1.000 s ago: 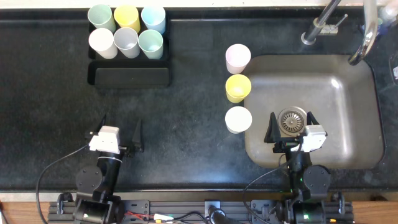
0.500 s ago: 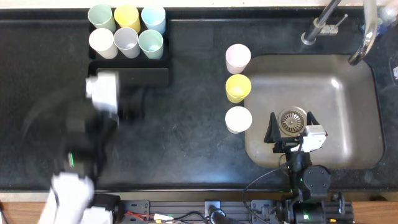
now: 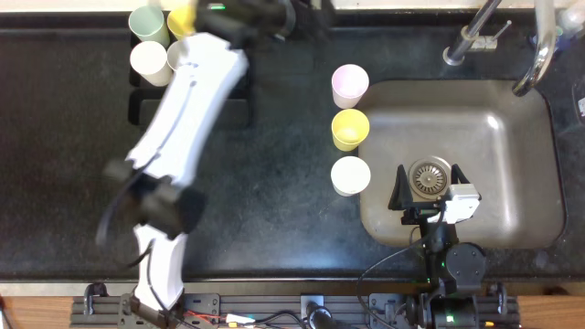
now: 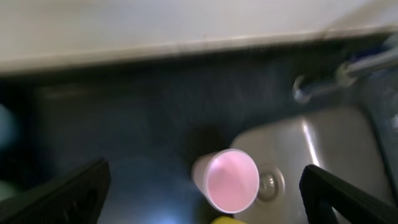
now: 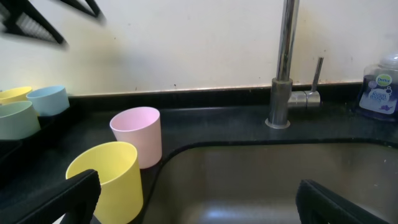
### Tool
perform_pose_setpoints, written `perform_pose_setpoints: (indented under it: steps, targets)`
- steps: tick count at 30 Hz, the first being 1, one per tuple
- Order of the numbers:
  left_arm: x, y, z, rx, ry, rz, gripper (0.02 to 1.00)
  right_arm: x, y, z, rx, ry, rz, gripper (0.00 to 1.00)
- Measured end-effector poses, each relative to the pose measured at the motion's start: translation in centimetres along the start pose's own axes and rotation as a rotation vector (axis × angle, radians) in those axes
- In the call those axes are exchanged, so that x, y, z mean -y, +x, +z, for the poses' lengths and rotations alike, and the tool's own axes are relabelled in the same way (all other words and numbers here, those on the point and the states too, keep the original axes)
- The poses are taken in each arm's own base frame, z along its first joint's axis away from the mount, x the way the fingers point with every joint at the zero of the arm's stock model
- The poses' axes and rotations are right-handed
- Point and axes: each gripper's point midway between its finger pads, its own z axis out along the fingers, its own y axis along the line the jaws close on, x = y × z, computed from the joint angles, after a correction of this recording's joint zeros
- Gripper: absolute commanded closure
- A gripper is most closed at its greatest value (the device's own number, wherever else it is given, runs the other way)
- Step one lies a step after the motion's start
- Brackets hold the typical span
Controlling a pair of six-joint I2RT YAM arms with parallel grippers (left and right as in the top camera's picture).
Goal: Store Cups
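Observation:
Three loose cups stand in a row beside the sink: pink (image 3: 349, 84), yellow (image 3: 350, 129) and white (image 3: 350, 175). A black tray (image 3: 187, 111) at the far left holds several cups, partly hidden by my outstretched left arm. My left gripper (image 3: 300, 15) is lifted near the back wall, open and holding nothing. Its fingers (image 4: 68, 193) frame the pink cup (image 4: 227, 180) below. My right gripper (image 3: 430, 187) hangs open over the sink with nothing in it. Its wrist view looks at the pink cup (image 5: 138, 134) and yellow cup (image 5: 106, 177).
The steel sink (image 3: 512, 119) fills the right side, with a faucet (image 3: 475, 32) behind it and a soap bottle (image 5: 380, 87) at the far right. A light wall borders the dark counter's far edge.
My left arm swung from near the counter's front edge up past the tray to the back, toward the pink cup. The right arm has not moved.

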Motion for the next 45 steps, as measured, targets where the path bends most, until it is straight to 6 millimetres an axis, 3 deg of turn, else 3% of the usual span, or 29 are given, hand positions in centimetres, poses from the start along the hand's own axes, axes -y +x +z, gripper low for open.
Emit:
perform_pose_setpoints:
  steps: [3, 6, 15, 28, 29, 30, 31, 33, 34, 45]
  targets:
    - [0.3, 3.3, 3.8, -0.109, -0.04, -0.051, 0.02, 0.0, 0.0, 0.0, 0.0, 0.0, 0.0, 0.003]
    - [-0.7, 5.5, 5.6, -0.181, -0.089, -0.121, 0.018, 0.0, 0.0, 0.0, 0.0, 0.0, 0.0, 0.005]
    - [-1.5, 6.2, 6.6, -0.203, -0.129, -0.247, 0.018, 0.0, 0.0, 0.0, 0.0, 0.0, 0.0, 0.003]
    - [-1.9, 9.9, 9.5, -0.304, -0.176, -0.264, 0.018, 0.0, 0.0, 0.0, 0.0, 0.0, 0.0, 0.003]
    - [-1.9, 10.0, 9.6, -0.306, -0.177, -0.264, 0.058, 0.0, 0.0, 0.0, 0.0, 0.0, 0.0, 0.003]
    - [-2.0, 10.0, 9.7, -0.307, -0.177, -0.265, 0.364, 0.0, 0.0, 0.0, 0.001, 0.0, 0.0, 0.003]
    - [-2.0, 10.0, 9.7, -0.307, -0.178, -0.265, 0.573, 0.0, 0.0, 0.0, 0.0, 0.0, 0.0, 0.005]
    - [-2.0, 10.0, 9.7, -0.306, -0.18, -0.268, 0.882, 0.0, 0.0, 0.0, 0.0, 0.0, 0.0, 0.003]
    - [-2.0, 10.0, 9.7, -0.306, -0.18, -0.268, 0.961, 0.0, 0.0, 0.0, 0.0, 0.0, 0.0, 0.003]
    - [-2.0, 9.5, 9.9, -0.281, -0.177, -0.264, 0.982, 0.0, 0.0, 0.0, 0.0, 0.0, 0.0, 0.003]
